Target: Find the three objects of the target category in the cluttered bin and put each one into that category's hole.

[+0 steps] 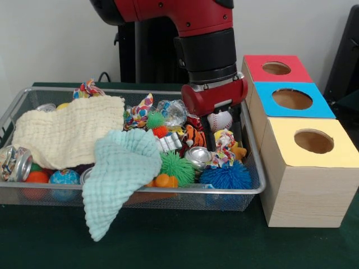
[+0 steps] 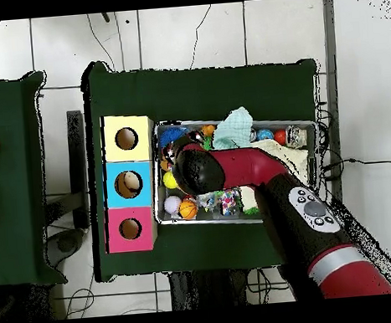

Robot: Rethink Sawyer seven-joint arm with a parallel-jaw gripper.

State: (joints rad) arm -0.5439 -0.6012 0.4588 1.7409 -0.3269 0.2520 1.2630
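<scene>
The silver wire-mesh bin (image 1: 255, 188) fills the left and middle of the front view and also shows in the overhead view (image 2: 241, 220). My gripper (image 1: 223, 140) hangs under the red wrist at the bin's right end, open, with its dark fingers (image 1: 209, 137) on either side of the top of a knotted multicoloured fabric bundle (image 1: 224, 148). A second bundle (image 1: 140, 109) lies at the middle back. A third bundle (image 1: 88, 88) sits at the back rim on the left. In the overhead view the arm (image 2: 199, 169) hides the gripper.
Three wooden boxes with holes stand right of the bin: red (image 1: 276, 68), blue (image 1: 291, 99), yellow (image 1: 314, 141). A cream cloth (image 1: 67, 131) and a mint cloth (image 1: 120, 174) cover the left half. Spiky balls (image 1: 227, 176), a baseball (image 1: 220, 120) and crushed cans (image 1: 197, 156) crowd the gripper.
</scene>
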